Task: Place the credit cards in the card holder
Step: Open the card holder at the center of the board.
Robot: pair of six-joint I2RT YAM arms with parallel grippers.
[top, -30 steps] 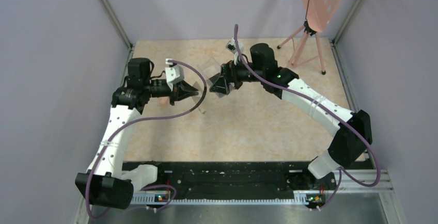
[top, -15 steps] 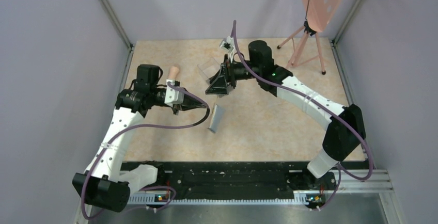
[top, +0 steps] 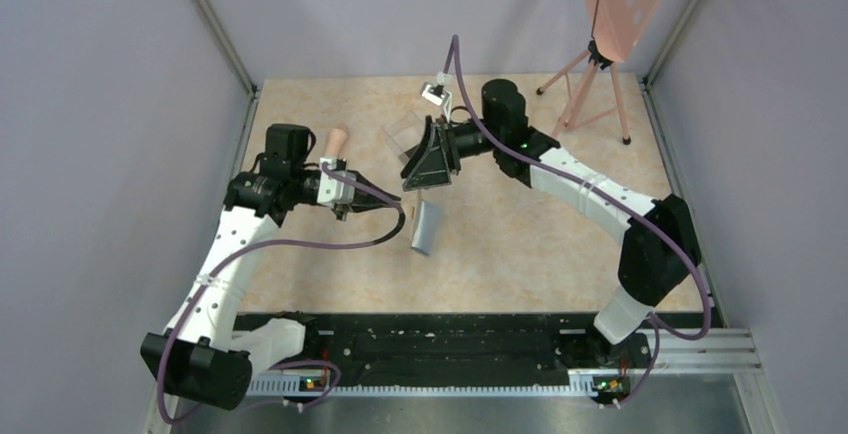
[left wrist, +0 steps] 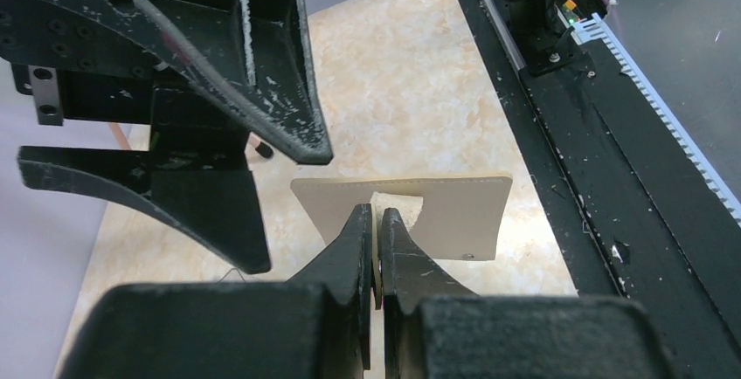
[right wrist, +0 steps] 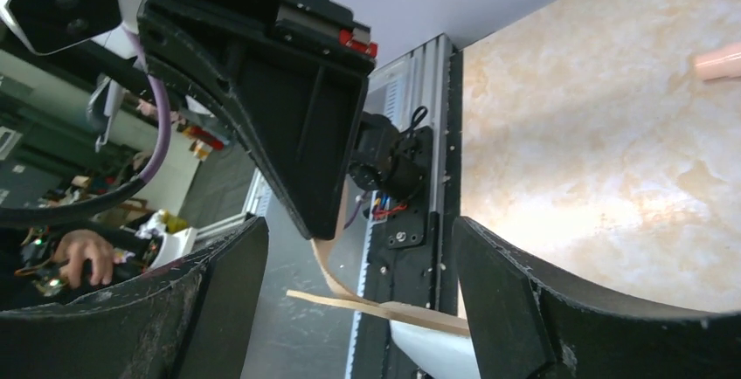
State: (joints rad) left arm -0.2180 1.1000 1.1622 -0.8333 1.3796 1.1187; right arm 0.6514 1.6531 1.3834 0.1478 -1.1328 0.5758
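The card holder (left wrist: 454,213) is a tan wallet that hangs open from my left gripper (left wrist: 374,215), which is shut on the edge of one flap. In the top view the holder (top: 425,226) shows its grey-blue inside, just right of the left gripper (top: 388,204). My right gripper (top: 428,182) is open and empty, pointing sideways just above the holder. In the right wrist view its jaws (right wrist: 358,309) stand wide apart around the holder's thin tan edge (right wrist: 393,311). I see no black credit card in any view.
A clear plastic box (top: 403,134) stands behind the right gripper. A pink cylinder (top: 336,140) lies behind the left arm. A pink tripod stand (top: 592,84) is at the back right. The black base rail (top: 450,339) runs along the near edge.
The left gripper pulled back and carried the card holder toward the near side, uncovering the pink cylinder. The right gripper rose a little and turned.
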